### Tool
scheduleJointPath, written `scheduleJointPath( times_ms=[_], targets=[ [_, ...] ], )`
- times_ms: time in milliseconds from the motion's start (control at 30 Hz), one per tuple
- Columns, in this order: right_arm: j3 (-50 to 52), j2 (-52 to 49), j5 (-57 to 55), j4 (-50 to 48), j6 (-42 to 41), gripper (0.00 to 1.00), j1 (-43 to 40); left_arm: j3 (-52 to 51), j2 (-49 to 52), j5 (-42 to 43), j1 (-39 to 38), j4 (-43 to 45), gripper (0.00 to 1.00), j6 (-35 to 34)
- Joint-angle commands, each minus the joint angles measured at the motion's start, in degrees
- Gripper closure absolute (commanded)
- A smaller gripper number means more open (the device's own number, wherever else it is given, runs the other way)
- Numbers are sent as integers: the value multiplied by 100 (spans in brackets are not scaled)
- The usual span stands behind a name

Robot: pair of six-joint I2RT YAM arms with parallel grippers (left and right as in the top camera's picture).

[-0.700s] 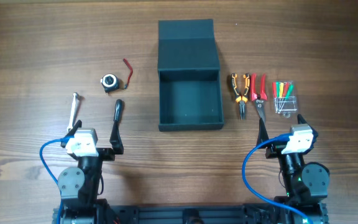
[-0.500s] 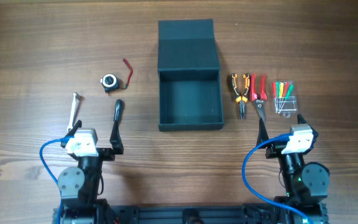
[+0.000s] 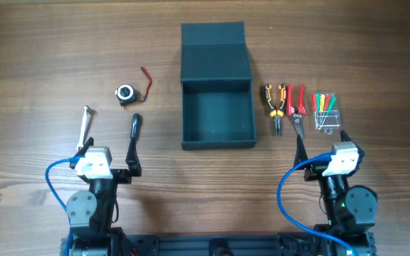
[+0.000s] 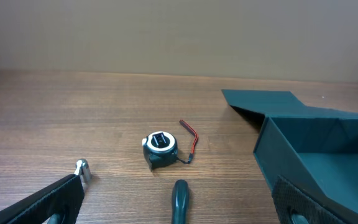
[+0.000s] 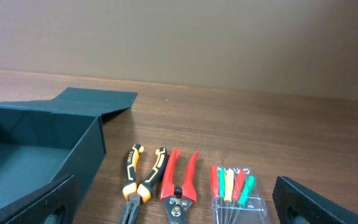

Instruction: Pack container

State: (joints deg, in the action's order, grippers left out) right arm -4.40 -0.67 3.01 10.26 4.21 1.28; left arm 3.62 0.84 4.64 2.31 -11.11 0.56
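Container [image 4: 328, 134] partly beyond left-wrist view's right edge

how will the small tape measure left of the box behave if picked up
The tape measure looks compact and hard-cased, so it is probably rigid and fairly dense. Its rounded body should keep its shape when squeezed. The thin red strap likely dangles limply and could snag.

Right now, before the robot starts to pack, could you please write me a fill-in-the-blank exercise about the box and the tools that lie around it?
1. The container stands open, and its inside is ___.
2. The tape measure lies on the robot's ___ side of the container.
3. The cutters beside the orange-and-black pliers have ___ handles.
4. Of the three things on the other side, the clear case lies ___ from the container.

Missing words: empty; left; red; farthest
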Motion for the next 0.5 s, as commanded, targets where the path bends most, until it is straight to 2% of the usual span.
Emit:
scheduleJointPath(
  times_ms=[0,133,300,367,467],
  targets=[
    [-7,50,94,-11,13,0,-22,-31,-42,109,-22,13,0,9],
    [-7,50,138,-4,-28,0,-22,-31,-42,109,-22,13,0,9],
    [-7,-74,188,-9,-1156,0,-22,-31,-42,348,-22,26,0,7],
    [-7,-260,385,-9,-1362,0,-22,-31,-42,382,-22,22,0,0],
    [-11,-549,632,-20,-1543,0,-22,-31,-42,667,-22,39,0,-514]
  ],
)
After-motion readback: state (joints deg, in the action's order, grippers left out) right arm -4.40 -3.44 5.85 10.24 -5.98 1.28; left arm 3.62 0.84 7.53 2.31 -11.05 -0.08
